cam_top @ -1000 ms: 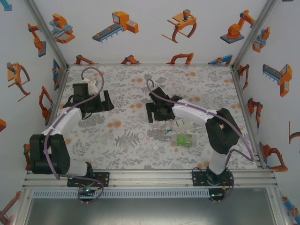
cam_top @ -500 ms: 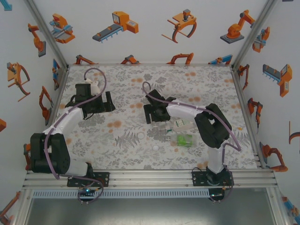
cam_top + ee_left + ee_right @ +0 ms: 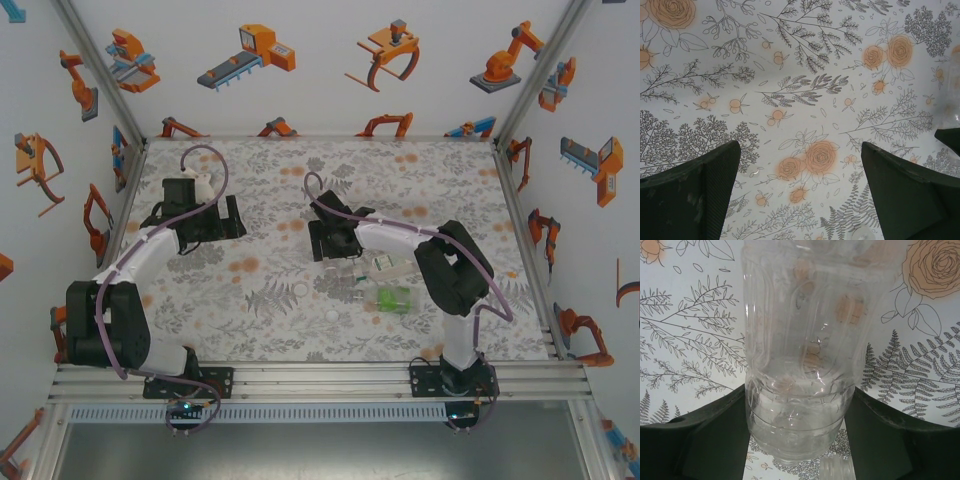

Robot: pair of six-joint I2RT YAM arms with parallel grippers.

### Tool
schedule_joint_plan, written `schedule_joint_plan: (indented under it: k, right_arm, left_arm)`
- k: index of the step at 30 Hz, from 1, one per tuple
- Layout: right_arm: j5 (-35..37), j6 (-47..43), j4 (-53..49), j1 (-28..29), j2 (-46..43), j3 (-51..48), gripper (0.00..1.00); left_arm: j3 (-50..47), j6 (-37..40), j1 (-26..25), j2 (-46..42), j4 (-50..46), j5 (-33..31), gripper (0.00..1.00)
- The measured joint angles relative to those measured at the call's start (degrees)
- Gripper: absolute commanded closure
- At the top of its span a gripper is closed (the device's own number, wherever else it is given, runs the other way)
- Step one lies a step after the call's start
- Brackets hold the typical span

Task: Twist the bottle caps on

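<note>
Under me, floral cloth (image 3: 250, 300); around me, white walls (image 3: 320, 80) with orange robot pictures. My left gripper (image 3: 800, 147) hangs wide open over the cloth. My right gripper (image 3: 797, 405) straddles one clear bottle (image 3: 800, 330), and it is pinched. Nearby are one labelled bottle (image 3: 385, 265), one green bottle (image 3: 393, 298) and two loose white caps (image 3: 300, 290).

Bright, even, diffuse light from overhead leaves only faint, soft shadows on the table (image 3: 230, 300) in the top view, while in the right wrist view the clear bottle (image 3: 800, 365) carries small white glints and blurs toward the top edge.
</note>
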Motion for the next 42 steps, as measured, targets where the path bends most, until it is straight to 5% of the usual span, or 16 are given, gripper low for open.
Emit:
schedule_joint_plan:
  k: [12, 27, 36, 42]
  right_arm:
    - [1.27, -13.92, -1.40, 0.00, -7.93, 0.02, 0.59]
    - [1.77, -73.79, 0.20, 3.67, -36.65, -13.73, 0.73]
    - [11.82, -103.30, 10.73, 13.53, -44.15, -23.50, 0.79]
    - [16.11, -114.81, 15.39, 19.12, -46.77, -25.42, 0.81]
  left_arm:
    - [0.09, 0.26, -0.02, 0.09, -1.55, 0.33, 0.00]
    - [12.63, 0.79, -2.54, -7.15, -7.06, 18.51, 0.03]
    - [20.70, 5.16, -13.05, -10.01, -13.57, 28.04, 0.02]
    - [22.62, 10.14, -19.58, -10.25, -19.26, 31.82, 0.01]
